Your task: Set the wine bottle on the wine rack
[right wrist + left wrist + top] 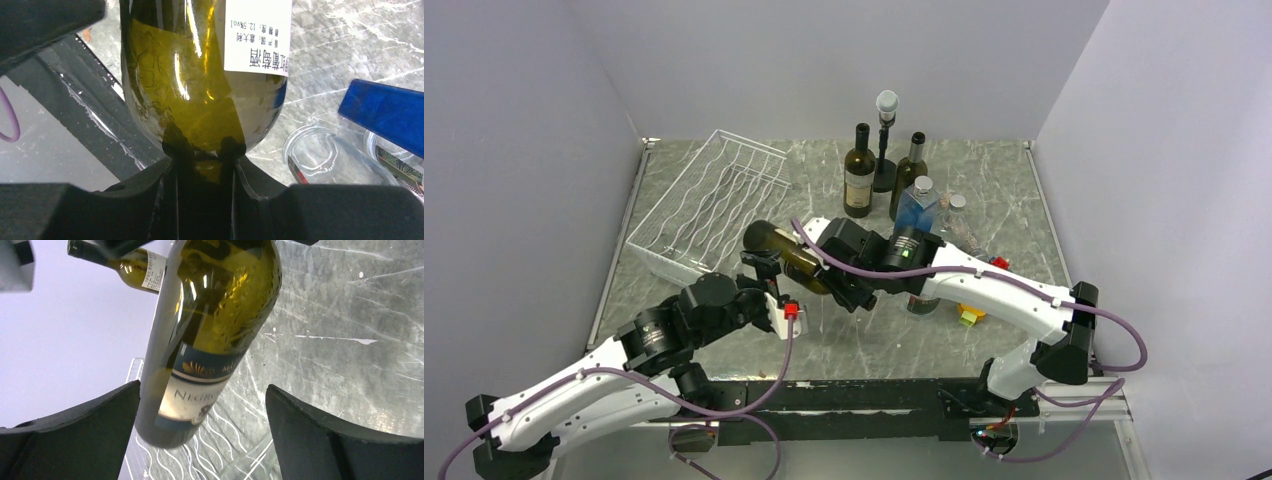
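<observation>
The wine bottle (782, 252), olive-green glass with a white and blue label, hangs tilted above the table just in front of the white wire wine rack (709, 200). My right gripper (832, 284) is shut on the bottle's neck; in the right wrist view the bottle (195, 75) rises from the shut right gripper (202, 167). My left gripper (769, 280) is open near the bottle's base end. In the left wrist view the bottle (215, 315) appears between the wide-apart fingers (100, 435), nearer the left one, with the rack's wavy wires (220, 450) below.
Two upright dark bottles (859, 170) (910, 172), a black stand with a white top (885, 140), a blue bottle (919, 205) and a clear one (957, 215) stand behind the right arm. Small yellow and green blocks (970, 315) lie under its forearm. Walls close in on three sides.
</observation>
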`<state>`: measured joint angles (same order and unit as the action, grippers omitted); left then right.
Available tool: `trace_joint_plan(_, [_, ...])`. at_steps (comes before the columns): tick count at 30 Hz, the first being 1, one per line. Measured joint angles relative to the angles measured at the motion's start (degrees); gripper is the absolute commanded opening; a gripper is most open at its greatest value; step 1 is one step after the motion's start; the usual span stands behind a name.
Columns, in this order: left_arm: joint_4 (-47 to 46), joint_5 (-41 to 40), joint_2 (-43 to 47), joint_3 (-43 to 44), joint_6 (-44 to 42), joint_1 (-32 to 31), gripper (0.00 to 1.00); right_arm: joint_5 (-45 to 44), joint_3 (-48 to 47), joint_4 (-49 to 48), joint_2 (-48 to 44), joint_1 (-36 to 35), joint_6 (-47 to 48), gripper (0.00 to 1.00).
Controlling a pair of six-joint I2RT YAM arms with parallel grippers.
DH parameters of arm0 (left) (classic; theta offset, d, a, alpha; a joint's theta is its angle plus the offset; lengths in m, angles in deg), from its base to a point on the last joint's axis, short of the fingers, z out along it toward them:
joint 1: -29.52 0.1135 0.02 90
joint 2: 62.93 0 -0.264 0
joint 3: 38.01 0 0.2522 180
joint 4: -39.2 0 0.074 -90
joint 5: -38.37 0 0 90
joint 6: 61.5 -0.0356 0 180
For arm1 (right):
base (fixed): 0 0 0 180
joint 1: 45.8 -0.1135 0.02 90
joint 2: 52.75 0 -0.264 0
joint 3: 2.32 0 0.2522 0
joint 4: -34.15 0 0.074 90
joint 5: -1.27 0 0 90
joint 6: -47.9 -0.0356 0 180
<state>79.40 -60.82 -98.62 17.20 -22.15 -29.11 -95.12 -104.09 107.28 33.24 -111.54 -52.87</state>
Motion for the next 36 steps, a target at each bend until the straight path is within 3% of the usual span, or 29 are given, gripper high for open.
trace_joint_plan(10, [2.6, -0.3, 5.6, 0.1, 6.7, 0.0, 0.99, 2.5, 10.1, -5.1, -3.2, 7.1, -1.6, 0.0])
trace_joint_plan(16, [0.2, 1.8, 6.2, 2.5, 15.6, 0.0, 0.99, 5.7, 16.0, -10.2, -3.4, 12.1, -1.4, 0.0])
trace_joint_plan(20, [-3.9, -1.5, 6.2, 4.0, 23.0, 0.0, 0.99, 8.3, 16.5, -14.2, -0.8, 12.5, -0.7, 0.0])
trace_joint_plan(25, [-5.7, -9.7, 2.4, 10.4, 36.6, 0.0, 0.99, 12.4, 16.9, -20.7, 4.7, 12.4, 0.4, 0.0])
trace_joint_plan(31, [-12.0, -6.6, -3.3, 15.2, 49.1, 0.0, 0.99, 15.1, 16.9, -25.5, 9.9, 12.4, 1.0, 0.0])
trace_joint_plan(36, [-15.1, -5.9, -6.1, 15.0, 52.9, 0.0, 0.99, 16.7, 16.9, -28.3, 13.8, 12.4, 1.6, 0.0])
